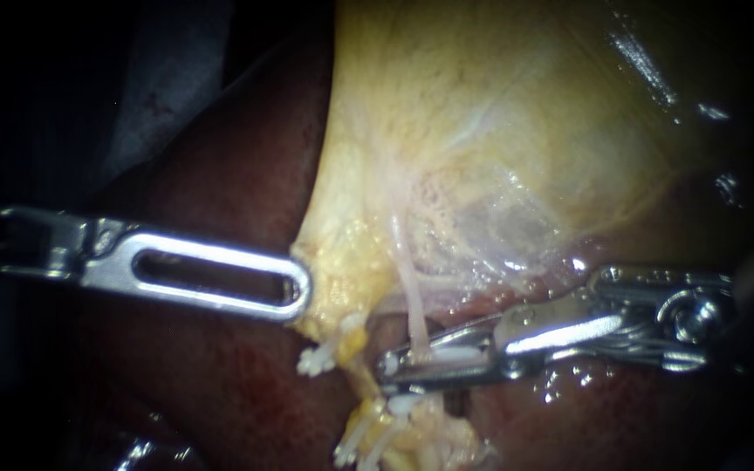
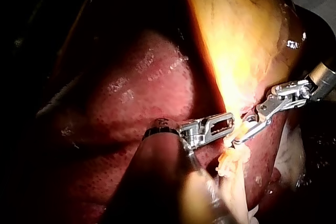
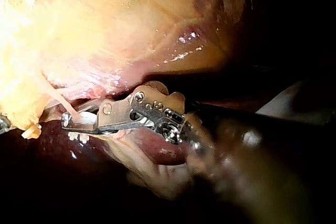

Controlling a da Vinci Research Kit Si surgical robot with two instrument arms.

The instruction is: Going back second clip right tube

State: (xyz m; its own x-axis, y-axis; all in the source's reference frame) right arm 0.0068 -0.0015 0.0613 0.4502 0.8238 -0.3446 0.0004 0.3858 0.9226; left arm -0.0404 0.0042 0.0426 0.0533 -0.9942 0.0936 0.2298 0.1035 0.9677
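My left instrument [image 1: 300,288] comes in from 9 o'clock. Its slotted jaws lie together and pinch the edge of the gallbladder [image 1: 482,131], a broad yellow sheet that fills the view from 12 to 2 o'clock. Where I hold it, the edge is drawn to a point. In the left wrist view the same jaws [image 2: 230,123] lie flat on each other, with their tip in the yellow tissue.

My right instrument [image 1: 403,358] enters from 3 o'clock and lies level, with its jaws just below the centre at about 6 o'clock. They stand a narrow gap apart, and a white clip [image 1: 457,355] fills that gap and touches both jaws, so they are closed on it. The right tube [image 1: 410,296], thin and pale, runs down from the gallbladder and passes between these jaws near their tip, just beside the clip. The right wrist view shows the clip [image 3: 86,121] between the jaws, with the tube [image 3: 55,98] slanting down into them.

A lower clip [image 1: 401,404], also white, sits just under my right jaws toward 6 o'clock. A third white clip [image 1: 314,360] sits toward 7 o'clock, under my left instrument's tip. Dark red liver [image 1: 220,375] lies beneath both instruments.
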